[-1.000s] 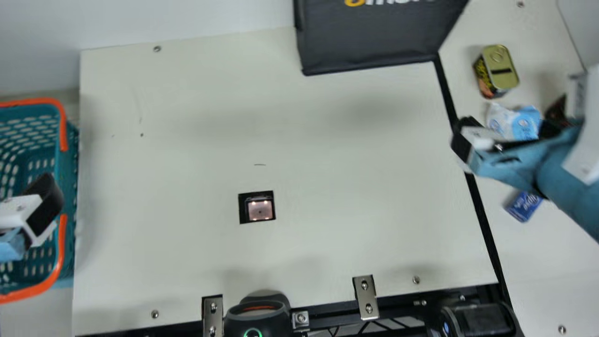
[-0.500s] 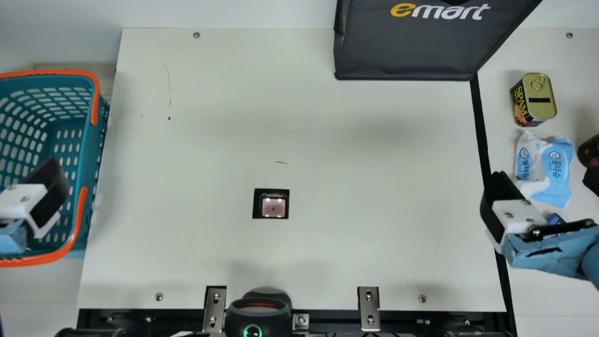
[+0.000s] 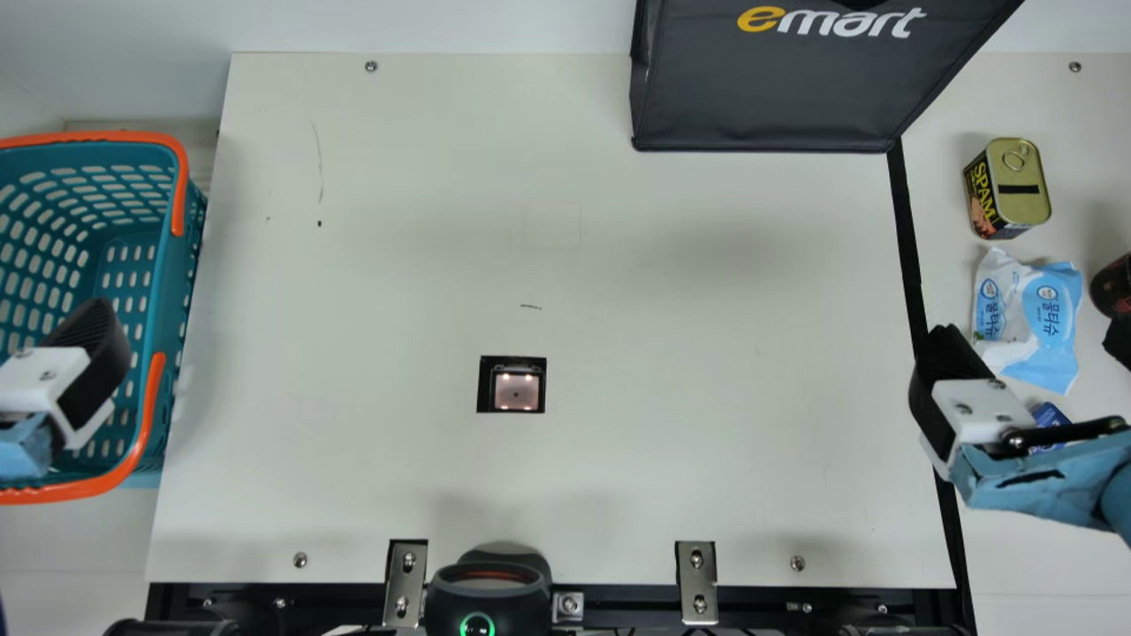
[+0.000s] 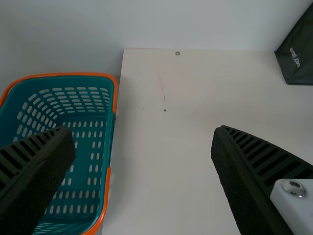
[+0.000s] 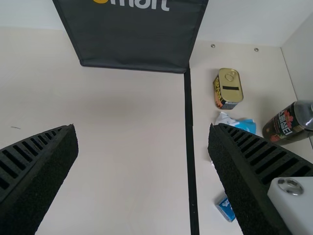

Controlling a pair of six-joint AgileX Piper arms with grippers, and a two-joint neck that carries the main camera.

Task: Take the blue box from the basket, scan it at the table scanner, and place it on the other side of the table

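Main view puts the blue box (image 3: 1049,414) past the black line (image 3: 908,243), across the table from the basket (image 3: 165,291), so I'd guess the job is not done yet. Looks like stiff card, and light; I'd expect it to dent if pinched hard and maybe skid if nudged. I'd take it by two opposite long sides, near the middle. Both pincers, the left gripper (image 4: 143,128) and the right gripper (image 5: 142,126), stand wide with nothing between the fingers. The right arm's black rod (image 3: 1065,431) crosses the box, and in the right wrist view a finger covers part, so I can't tell its thickness. The basket's far side is cut off, the bottle (image 3: 1115,287) too.
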